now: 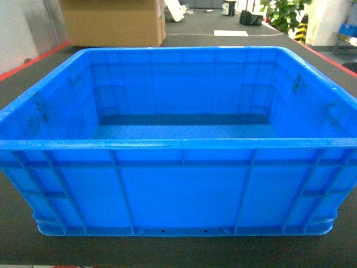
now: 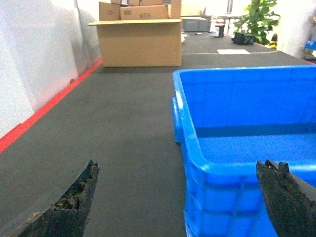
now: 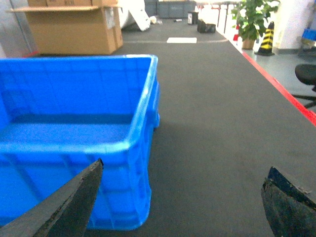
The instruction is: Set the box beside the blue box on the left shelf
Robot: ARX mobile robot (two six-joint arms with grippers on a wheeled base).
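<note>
The box (image 1: 178, 184) sits on the dark worktop (image 2: 123, 123), near and unlifted; left end effector (image 2: 177, 197) and right end effector (image 3: 182, 197) spread at its corners (no shelf visible); everything remains.

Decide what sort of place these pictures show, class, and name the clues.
Probably a warehouse or workshop floor: stacked cardboard cartons, a striped traffic cone, red floor-edge marking, and a plastic crate.
</note>
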